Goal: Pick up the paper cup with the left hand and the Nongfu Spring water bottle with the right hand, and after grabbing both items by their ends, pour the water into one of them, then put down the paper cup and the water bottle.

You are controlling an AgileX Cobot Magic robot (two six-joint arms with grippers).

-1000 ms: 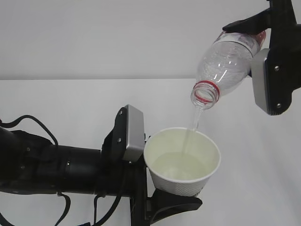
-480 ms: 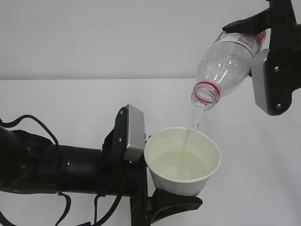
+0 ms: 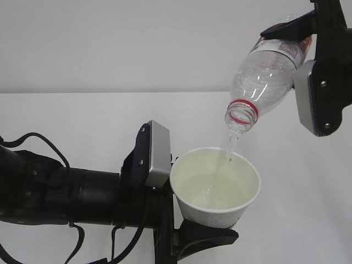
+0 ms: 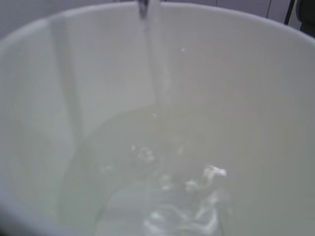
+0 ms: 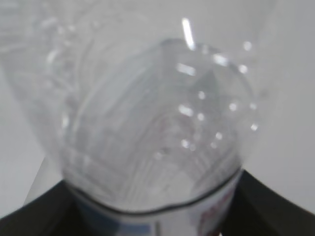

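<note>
The white paper cup (image 3: 190, 168) is upright at lower centre, and my left gripper (image 3: 199, 226) is shut on its lower part, with one black finger (image 3: 212, 239) showing under it. Above right, my right gripper (image 3: 289, 55) is shut on the label end of the clear Nongfu Spring water bottle (image 3: 264, 77). The bottle is tilted with its red-ringed mouth (image 3: 242, 114) down and left. A thin stream of water (image 3: 231, 146) falls into the cup, which is partly filled (image 3: 212, 192). The left wrist view shows the cup's inside (image 4: 256, 98), the stream (image 4: 157, 73) and rippling water (image 4: 172, 196). The right wrist view shows the bottle (image 5: 157, 113) between dark fingers (image 5: 29, 216).
A white table (image 3: 82, 121) runs back to a pale wall (image 3: 110, 44). My left arm with its black cables (image 3: 33, 146) lies across the lower left. The grey module (image 3: 157, 154) on that arm sits just left of the cup.
Water keeps pouring. The cup and left arm have hardly moved, and neither has the bottle's mouth.
</note>
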